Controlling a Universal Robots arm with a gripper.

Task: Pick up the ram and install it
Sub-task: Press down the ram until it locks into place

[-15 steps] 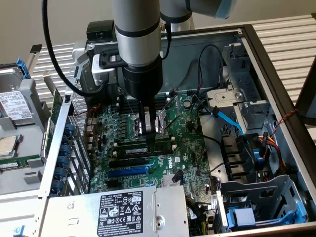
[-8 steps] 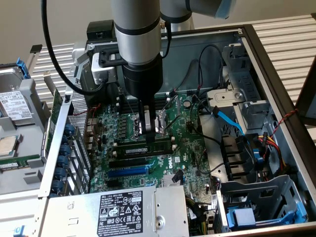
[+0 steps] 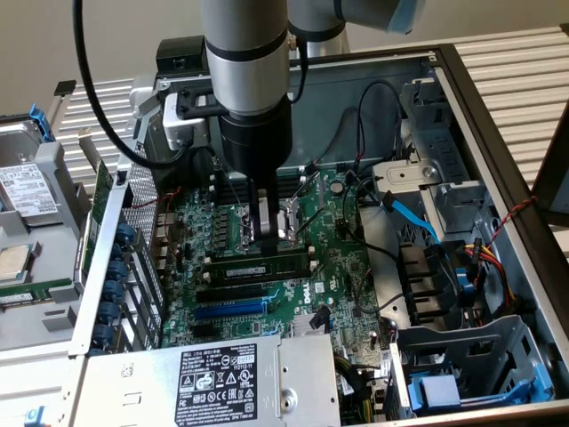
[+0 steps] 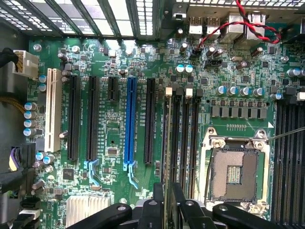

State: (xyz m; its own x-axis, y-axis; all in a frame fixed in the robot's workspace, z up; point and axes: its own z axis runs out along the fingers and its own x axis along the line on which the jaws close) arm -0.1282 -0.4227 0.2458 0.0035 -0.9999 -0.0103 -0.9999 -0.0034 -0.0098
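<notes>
Green Dell motherboard (image 3: 293,267) w/ black slots lies under the black two-finger gripper (image 3: 262,233). Gripper narrow above the long green ram stick (image 4: 167,143), edge-on directly below fingers, over memory slots. Judgement: keep it vertical, press evenly.

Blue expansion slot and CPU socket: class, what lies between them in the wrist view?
A black slot, then the ram standing edge-on in the memory slots, between the blue expansion slot and CPU socket.
</notes>
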